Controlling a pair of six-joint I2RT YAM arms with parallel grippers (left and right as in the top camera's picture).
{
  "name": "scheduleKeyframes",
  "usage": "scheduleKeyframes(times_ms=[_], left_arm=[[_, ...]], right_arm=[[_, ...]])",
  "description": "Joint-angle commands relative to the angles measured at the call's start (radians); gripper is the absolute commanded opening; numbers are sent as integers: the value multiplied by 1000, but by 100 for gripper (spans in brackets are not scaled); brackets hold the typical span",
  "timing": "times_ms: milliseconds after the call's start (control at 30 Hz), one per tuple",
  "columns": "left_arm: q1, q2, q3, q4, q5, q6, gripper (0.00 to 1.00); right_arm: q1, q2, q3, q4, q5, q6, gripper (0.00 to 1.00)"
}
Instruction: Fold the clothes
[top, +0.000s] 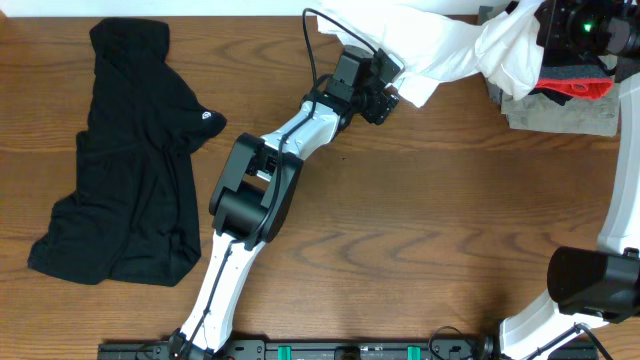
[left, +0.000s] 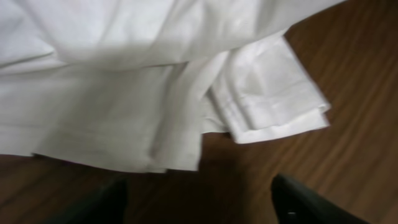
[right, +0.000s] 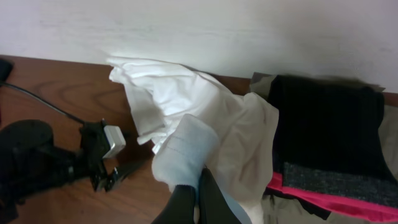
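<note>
The white T-shirt (top: 440, 45) hangs bunched at the table's back right. In the right wrist view my right gripper (right: 196, 186) is shut on a fold of it, lifting the cloth (right: 186, 112). My left gripper (top: 387, 103) reaches to the shirt's lower left corner, just short of a folded sleeve (left: 273, 93). It stands open in the left wrist view (left: 199, 205), its dark fingers (left: 305, 202) wide apart over bare wood, nothing between them. The black hooded garment (top: 130, 150), with a small white logo, lies crumpled flat at the far left.
A pile of other clothes (top: 570, 100), grey, black and red, sits at the back right edge behind the shirt (right: 329, 137). A black cable (top: 315, 50) loops over the left arm. A white wall (right: 199, 31) bounds the table's far side.
</note>
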Motion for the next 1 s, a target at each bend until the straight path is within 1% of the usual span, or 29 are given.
scheduleKeyframes(times_ms=[0,200,333,433,500,533,600,667,700,733,767,967], left_arm=[[5,18,5,30,-50,16,71],[3,48,5,106,-64,15,72],[-3,76,5,116,-64,15,71],[-5,83,5,116,-64,15,67],[-5,83,5,124,-64,15,57],[-5,83,5,131,-64,15,45],[-5,83,5,141,-64,15,28],[-5,83,5,147,-64,15,19],[-5,83,5,152,-64,14,11],[-5,83,5,159,-64,14,7],[-5,83,5,168,-64,10,6],[-4,65,6,246,-65,-68,6]], right_arm=[[-1,-4,-3,-6,-5,-15,1],[-1,-4,-3,-8,-9,-14,1],[0,-4,-3,-11,-9,-15,1],[-1,-4,-3,-11,-9,-14,1],[0,-4,-3,-15,-10,-14,1],[0,-4,-3,-15,-12,-15,1],[0,-4,-3,-18,-21,-15,1],[0,-4,-3,-18,-31,-14,1],[0,-4,-3,-18,-31,-14,1],[0,-4,-3,-19,-31,-15,1],[0,-4,-3,-19,-31,-15,1],[0,-4,-3,-18,-31,-15,1]])
